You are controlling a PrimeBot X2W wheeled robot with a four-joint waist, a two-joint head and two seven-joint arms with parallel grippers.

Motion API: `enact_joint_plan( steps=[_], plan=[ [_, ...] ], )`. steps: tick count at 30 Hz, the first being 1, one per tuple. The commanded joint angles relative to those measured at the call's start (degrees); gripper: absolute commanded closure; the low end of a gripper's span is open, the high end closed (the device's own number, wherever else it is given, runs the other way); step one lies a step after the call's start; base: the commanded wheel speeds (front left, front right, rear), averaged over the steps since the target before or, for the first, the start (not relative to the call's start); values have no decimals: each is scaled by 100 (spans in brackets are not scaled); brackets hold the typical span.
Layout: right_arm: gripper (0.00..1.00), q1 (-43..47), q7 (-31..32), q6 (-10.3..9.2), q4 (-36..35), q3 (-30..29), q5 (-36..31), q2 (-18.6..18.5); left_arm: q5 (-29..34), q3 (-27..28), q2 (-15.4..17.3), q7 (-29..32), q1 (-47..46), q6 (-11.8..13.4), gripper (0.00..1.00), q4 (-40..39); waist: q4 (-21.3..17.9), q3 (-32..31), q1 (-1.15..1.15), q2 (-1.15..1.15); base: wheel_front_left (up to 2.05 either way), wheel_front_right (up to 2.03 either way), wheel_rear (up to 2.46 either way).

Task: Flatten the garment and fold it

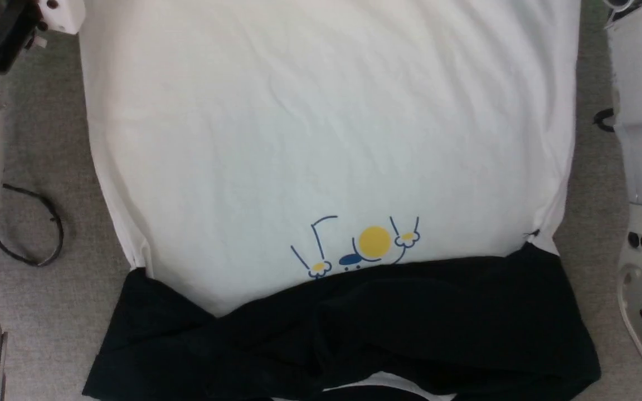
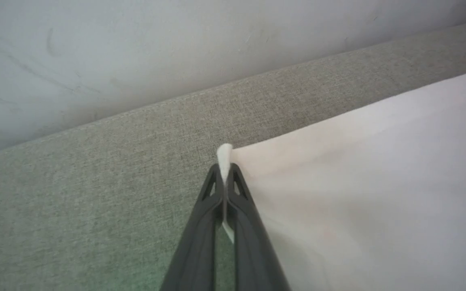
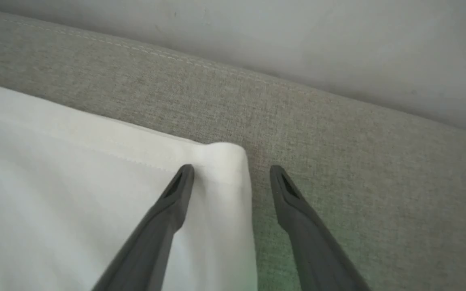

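Head view shows the garment (image 1: 321, 139) lying print side up on a grey woven surface (image 1: 48, 139), its white body spread wide and nearly smooth, with only faint creases across the middle. The black sleeves (image 1: 354, 323) are laid in across the shoulder end, nearest the robot, overlapping each other just below the chest print (image 1: 374, 242). Flattening therefore looks largely done and the sleeve fold seems in place, though the black cloth is bunched and uneven where the two cross. The far hem runs off the top of this view. In the left wrist view the left gripper (image 2: 225, 169) has its fingers pressed together on one hem corner. A small tuft of white cloth pokes out past the tips, and the rest of the fabric lies flat on the surface to one side. In the right wrist view the right gripper (image 3: 231, 173) stands spread wide at the other hem corner: one finger lies over the cloth, the other over bare grey surface just beside the edge, and nothing is caught between them yet. Judging from this, what is left is for the right side to take its corner, then for the hem to be carried over toward the shoulders, with any further fold after that.
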Motion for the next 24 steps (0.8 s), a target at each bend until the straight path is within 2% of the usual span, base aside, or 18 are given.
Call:
enact_joint_plan(
  steps=[1,3,6,7,11,13,17,24],
  plan=[
    [0,-122,227,-6,147,-100,-149,-5,-5,-17,-18,-74,-98,-41,100,74,111,118,0,0,0,0,0],
    [0,-183,533,-6,275,-165,-280,-5,-5,-32,-27,-138,-132,-56,100,132,116,137,0,0,0,0,0],
    [93,-267,909,-6,335,-179,-404,-5,20,-63,-33,-263,-197,-81,100,209,99,159,0,0,0,0,0],
    [100,-286,982,-6,324,-179,-446,-5,29,-73,-40,-324,-223,-90,100,230,90,164,0,0,0,0,0],
    [100,-324,966,-6,203,-179,-521,-5,94,-104,-44,-543,-314,-106,100,308,58,170,0,0,0,0,0],
    [100,-344,728,-6,47,-188,-604,-5,176,-113,-20,-760,-407,-107,100,354,34,174,0,0,0,0,0],
    [100,-446,-149,-6,-259,-329,-787,-5,404,-88,63,-1355,-656,-41,100,428,-3,184,0,0,0,0,0],
    [100,-671,-1378,-6,-173,-369,-852,-5,647,23,150,-2578,-1066,29,100,725,-63,129,0,0,0,0,0]
  ],
)
